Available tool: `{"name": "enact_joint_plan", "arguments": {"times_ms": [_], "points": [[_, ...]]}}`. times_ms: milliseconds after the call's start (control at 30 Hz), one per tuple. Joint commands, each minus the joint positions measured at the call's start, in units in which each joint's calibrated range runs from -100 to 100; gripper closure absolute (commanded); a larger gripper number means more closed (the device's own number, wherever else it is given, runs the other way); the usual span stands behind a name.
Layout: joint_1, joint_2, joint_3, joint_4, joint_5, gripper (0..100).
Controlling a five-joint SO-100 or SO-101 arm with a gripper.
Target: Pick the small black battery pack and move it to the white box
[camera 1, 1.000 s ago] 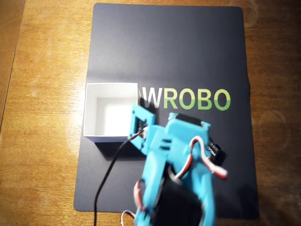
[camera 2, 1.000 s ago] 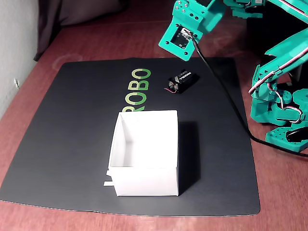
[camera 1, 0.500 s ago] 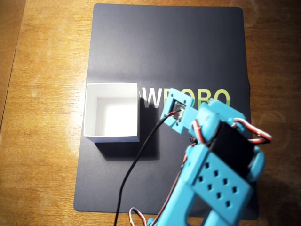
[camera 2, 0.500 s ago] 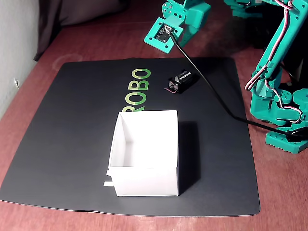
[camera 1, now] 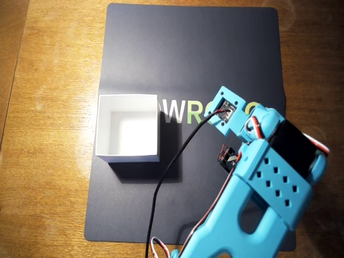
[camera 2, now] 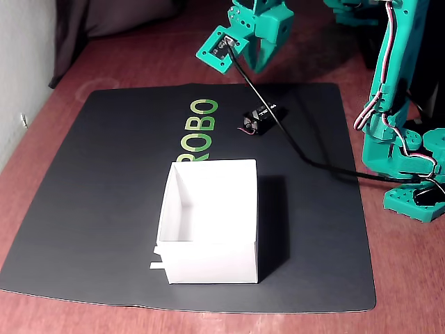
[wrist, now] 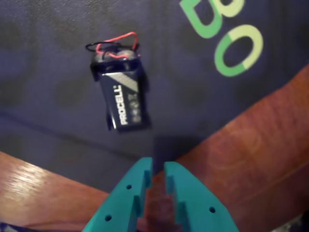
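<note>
The small black battery pack (wrist: 120, 96) lies flat on the dark mat, its red and black wires at the far end in the wrist view. It also shows in the fixed view (camera 2: 261, 117), and only a corner of the battery pack (camera 1: 228, 157) peeks from under the arm in the overhead view. My teal gripper (wrist: 158, 170) is shut with nothing in it, its tips near the mat's edge, the pack ahead and to the left. In the fixed view the gripper (camera 2: 259, 64) hangs well above the pack. The white box (camera 1: 128, 128) stands open on the mat, also seen as a white box (camera 2: 208, 219) nearer the fixed camera.
A dark mat (camera 1: 188, 54) with WROBO lettering covers the wooden table (camera 1: 48, 80). A black cable (camera 2: 306, 156) runs from the wrist camera across the mat to the arm's base (camera 2: 410, 188) at the right of the fixed view.
The arm has swung right in the overhead view and reached farther out. The gripper head moved away from the box to beyond the battery pack. Pack and box have not moved.
</note>
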Motion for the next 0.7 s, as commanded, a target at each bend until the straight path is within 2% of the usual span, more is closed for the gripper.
{"name": "enact_joint_plan", "arguments": {"times_ms": [0,167,367,667], "points": [[0.53,1.43,-2.25,-0.03,1.64,97],[0.65,3.71,-2.25,-0.12,2.78,97],[0.65,4.76,1.11,-0.03,2.35,85],[0.65,4.67,9.00,-1.87,2.24,85]]}}
